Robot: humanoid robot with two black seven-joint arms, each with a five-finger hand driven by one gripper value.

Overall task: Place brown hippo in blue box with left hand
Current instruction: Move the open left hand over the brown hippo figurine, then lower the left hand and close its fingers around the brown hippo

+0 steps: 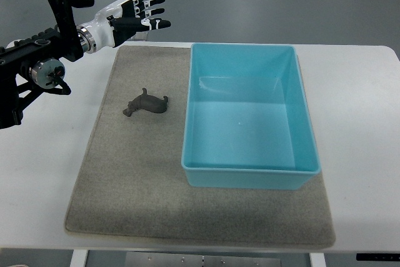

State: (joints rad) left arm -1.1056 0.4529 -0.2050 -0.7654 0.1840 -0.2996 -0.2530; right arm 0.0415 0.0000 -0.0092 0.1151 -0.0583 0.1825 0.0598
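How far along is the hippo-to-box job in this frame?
Nothing is done yet: the brown hippo lies on the grey mat, left of the empty blue box. The left hand hovers open beyond the mat's far edge, holding nothing. Reaching, grasping and placing all remain.

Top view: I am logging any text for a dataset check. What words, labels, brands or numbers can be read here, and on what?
None can be read: the light blue plastic box, small brown hippo figure, grey felt mat, white table and left hand show no print.
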